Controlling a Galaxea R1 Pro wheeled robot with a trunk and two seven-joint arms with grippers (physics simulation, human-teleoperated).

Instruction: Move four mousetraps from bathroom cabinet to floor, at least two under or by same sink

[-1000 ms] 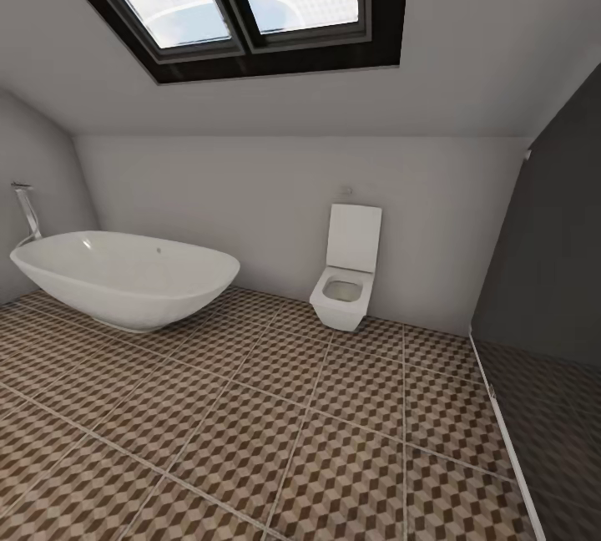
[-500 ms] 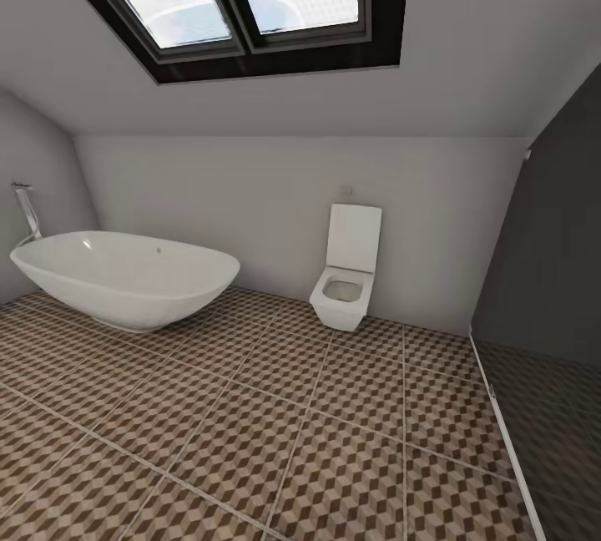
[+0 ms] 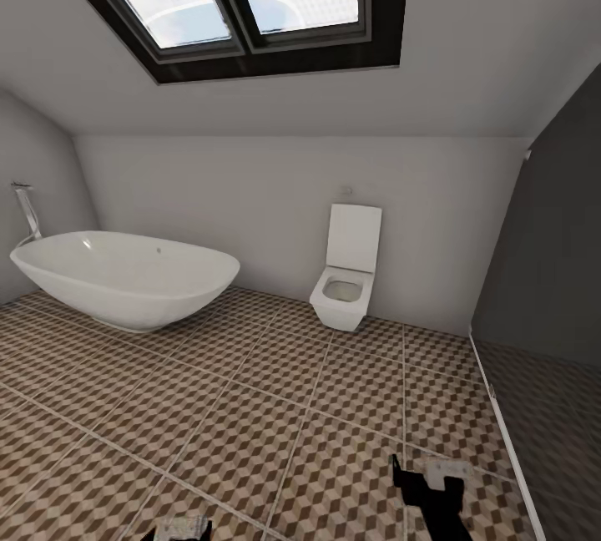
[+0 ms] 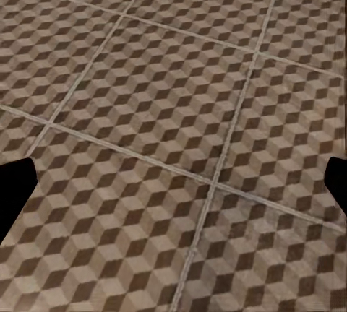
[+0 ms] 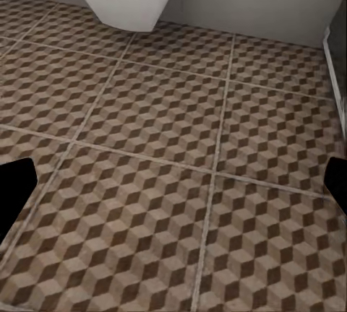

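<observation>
The robot is on its way, judging by the empty claws and no cabinet or mousetraps in front of it: both the left claw [image 4: 173,189] and the right claw [image 5: 173,189] are spread wide with only the bathroom floor [image 3: 275,416] between their dark fingertips. The next move calls for turning the base to find the wooden cabinet and the sink. The tiles offer open room ahead, bounded by the bathtub [image 3: 125,278] on the left, the toilet [image 3: 346,278] at the back wall, and what looks like a dark shower partition [image 3: 551,274] on the right.
</observation>
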